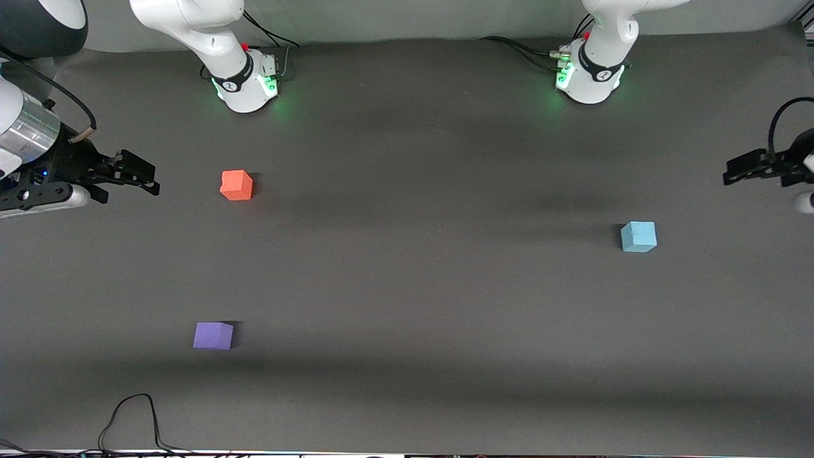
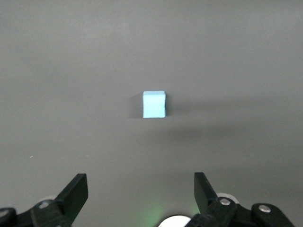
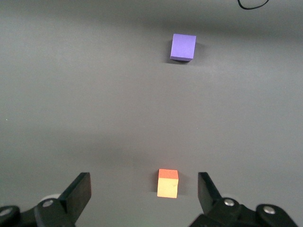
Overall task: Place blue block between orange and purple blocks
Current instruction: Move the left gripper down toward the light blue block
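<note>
Three matte cubes sit apart: blue block (image 1: 638, 236) mid-right of the frame, orange block (image 1: 236, 185) upper-left, purple block (image 1: 213, 335) lower-left. Left gripper (image 1: 741, 170) and right gripper (image 1: 137, 175) hang spread, empty.

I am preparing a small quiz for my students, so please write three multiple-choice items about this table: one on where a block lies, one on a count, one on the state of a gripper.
1. Which block lies nearest to the front camera?
A. orange block
B. purple block
C. blue block

2. How many blocks are on the table?
A. two
B. three
C. four

3. The left gripper is:
A. shut on the blue block
B. open and empty
C. shut and empty

Key:
1 B: the purple block sits lowest in the front view.
2 B: only it, the orange block and the blue block show.
3 B: the left gripper has its fingers wide apart, with that block lying clear of them.
</note>
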You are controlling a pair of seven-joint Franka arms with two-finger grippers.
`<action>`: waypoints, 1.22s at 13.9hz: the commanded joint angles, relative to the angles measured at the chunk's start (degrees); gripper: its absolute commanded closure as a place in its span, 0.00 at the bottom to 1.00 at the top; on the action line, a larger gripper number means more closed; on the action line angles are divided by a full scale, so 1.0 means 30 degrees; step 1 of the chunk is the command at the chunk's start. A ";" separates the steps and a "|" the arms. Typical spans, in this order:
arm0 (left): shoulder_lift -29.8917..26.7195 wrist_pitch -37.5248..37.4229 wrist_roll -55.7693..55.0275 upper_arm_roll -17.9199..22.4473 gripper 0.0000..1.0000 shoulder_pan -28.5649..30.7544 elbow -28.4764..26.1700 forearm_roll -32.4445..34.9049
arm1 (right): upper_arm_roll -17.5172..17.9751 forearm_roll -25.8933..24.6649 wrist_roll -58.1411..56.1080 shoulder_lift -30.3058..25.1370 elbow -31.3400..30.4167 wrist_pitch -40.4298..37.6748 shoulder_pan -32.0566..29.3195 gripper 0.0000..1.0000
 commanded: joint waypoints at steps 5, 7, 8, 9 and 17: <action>-0.3291 0.2735 0.0344 -0.0257 0.00 -0.0176 -0.5241 0.0589 | -0.0337 0.0380 -0.0189 0.0016 0.0353 -0.0903 0.0003 0.00; -0.2944 0.3994 0.0257 -0.0286 0.00 -0.0176 -0.6210 0.0502 | -0.0308 0.0381 -0.0189 0.0105 0.0852 -0.1433 0.0002 0.00; -0.2652 0.4901 0.0140 -0.0286 0.00 -0.0205 -0.6912 0.0443 | -0.0279 0.0381 -0.0160 0.0134 0.0941 -0.1522 0.0002 0.00; -0.2330 0.6128 0.0139 -0.0286 0.00 -0.0206 -0.7789 0.0443 | -0.0278 0.0381 -0.0160 0.0105 0.0941 -0.1552 0.0002 0.00; 0.1563 1.4660 0.0110 -0.0257 0.00 -0.0176 -1.1753 0.0384 | -0.0220 0.0351 -0.0189 0.0105 0.1381 -0.1728 0.0119 0.00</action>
